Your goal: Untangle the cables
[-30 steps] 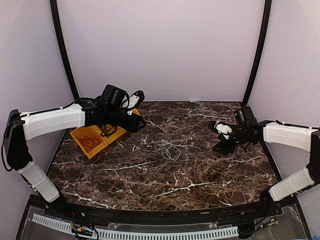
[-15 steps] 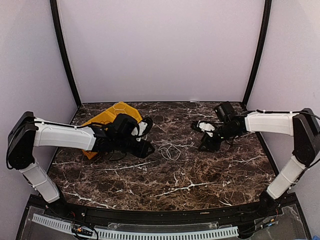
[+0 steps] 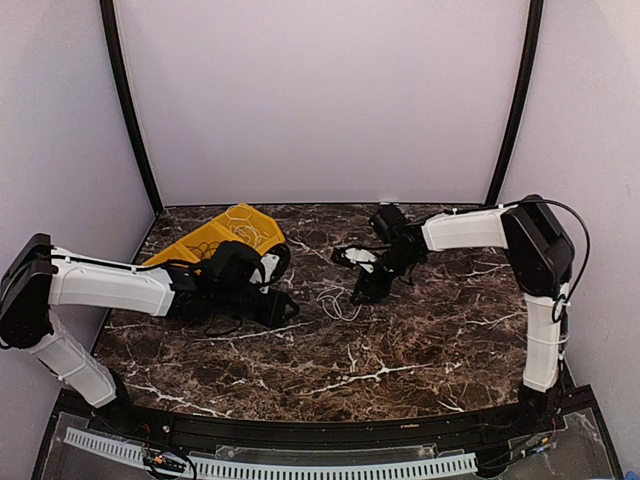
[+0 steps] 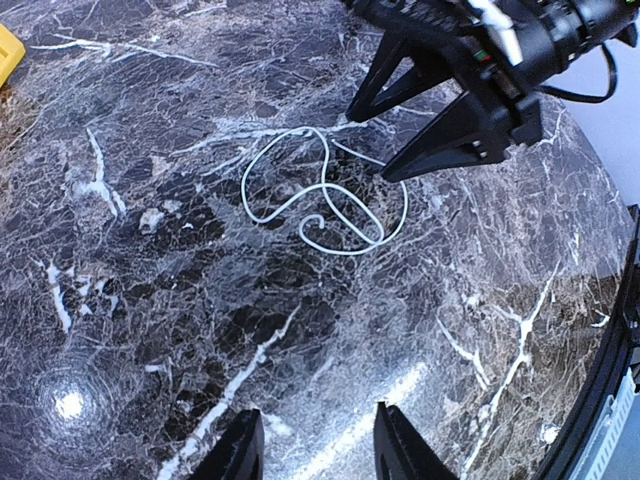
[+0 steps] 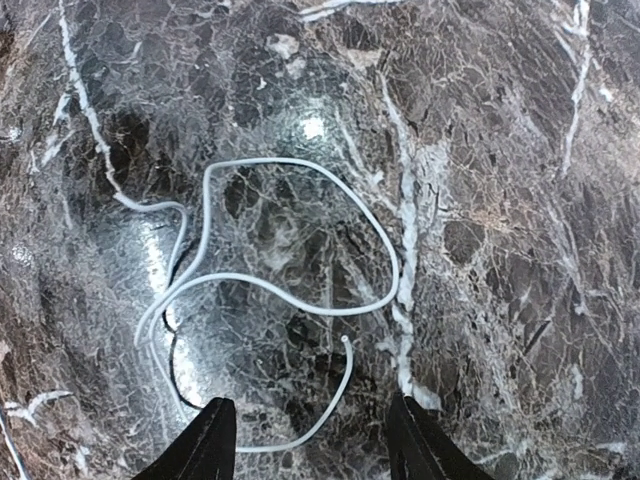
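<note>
Right claw (image 4: pixel 368 150) spread over white cable (image 5: pixel 290 159), arm outstretched

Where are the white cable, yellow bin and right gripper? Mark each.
white cable (image 5: pixel 290 160), right wrist view, loop's top arc.
yellow bin (image 3: pixel 213 236), top view, side wall.
right gripper (image 4: pixel 367 148), left wrist view, between fingertips.

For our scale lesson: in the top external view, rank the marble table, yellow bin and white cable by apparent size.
1. marble table
2. yellow bin, partly hidden by the left arm
3. white cable, smallest
</note>
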### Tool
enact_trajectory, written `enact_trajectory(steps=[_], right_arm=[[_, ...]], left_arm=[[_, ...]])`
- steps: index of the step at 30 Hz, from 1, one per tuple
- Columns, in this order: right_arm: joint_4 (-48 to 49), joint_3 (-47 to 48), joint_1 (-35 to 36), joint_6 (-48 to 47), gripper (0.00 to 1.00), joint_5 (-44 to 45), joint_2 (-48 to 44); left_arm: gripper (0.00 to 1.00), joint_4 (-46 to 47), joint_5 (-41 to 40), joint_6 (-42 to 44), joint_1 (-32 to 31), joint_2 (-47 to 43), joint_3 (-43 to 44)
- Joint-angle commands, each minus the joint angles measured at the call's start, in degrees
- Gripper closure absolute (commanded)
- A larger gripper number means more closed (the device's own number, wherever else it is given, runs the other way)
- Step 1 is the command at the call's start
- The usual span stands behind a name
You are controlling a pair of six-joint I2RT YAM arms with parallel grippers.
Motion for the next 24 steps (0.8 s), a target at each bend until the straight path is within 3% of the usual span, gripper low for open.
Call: enact_trajectory(steps=[1,13,18,24], right_arm=[[-1.39,3.68,0.21,0.95,0.46,-1.27,3.13],[0.76,6.79,0.70,3.24,0.48,-2.36,7.53],[0.94,6.79,0.74,3.43,0.71,-2.13,8.07],[0.26,7.33,0.74,3.69,0.91,-2.98,8.56]], left_arm=[[0.61,1.04,-1.48,-1.40,-0.54,-2.90,-1.58],[0.62,6.69,1.41,-1.71,-0.80,0.53,-1.32],[0.66,11.97,2.94,-1.56,-0.89,4.31,-0.09],[0.67,13.28,5.83,-4.17,-0.85,11.87,5.58]])
